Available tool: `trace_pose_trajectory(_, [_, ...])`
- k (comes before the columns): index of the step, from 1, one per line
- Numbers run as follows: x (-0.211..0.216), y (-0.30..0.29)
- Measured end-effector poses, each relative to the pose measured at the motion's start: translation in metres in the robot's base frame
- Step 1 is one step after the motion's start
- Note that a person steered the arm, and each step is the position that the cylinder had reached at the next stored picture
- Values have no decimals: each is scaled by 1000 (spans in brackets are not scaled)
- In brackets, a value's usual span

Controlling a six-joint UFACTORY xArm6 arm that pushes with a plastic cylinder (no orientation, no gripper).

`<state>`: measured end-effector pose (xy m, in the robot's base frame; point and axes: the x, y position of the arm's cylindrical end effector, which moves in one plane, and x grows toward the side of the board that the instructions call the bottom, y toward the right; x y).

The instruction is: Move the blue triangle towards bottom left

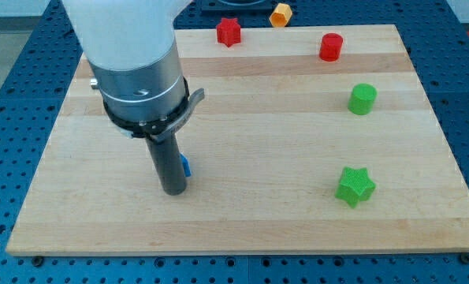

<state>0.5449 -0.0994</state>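
The blue triangle (pixel 185 166) is mostly hidden behind my rod; only a small blue sliver shows at the rod's right side, left of the board's middle. My tip (pixel 174 191) rests on the wooden board (pixel 242 221), just below and left of that blue sliver, touching or nearly touching it. The arm's wide grey and white body covers the board's upper left part.
A red star (pixel 228 31) and a red cylinder (pixel 330 47) sit near the view's top edge of the board. A green cylinder (pixel 362 99) and a green star (pixel 354 186) are at the right. An orange block (pixel 281 14) lies off the board at the top.
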Motion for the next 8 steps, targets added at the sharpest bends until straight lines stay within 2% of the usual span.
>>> trace_pose_trajectory(1, [23, -4])
trace_pose_trajectory(2, [17, 35])
trace_pose_trajectory(3, [-3, 66])
trace_pose_trajectory(4, [-50, 76])
trace_pose_trajectory(6, [-42, 8])
trace_pose_trajectory(7, [-22, -10])
trace_pose_trajectory(8, [-17, -5])
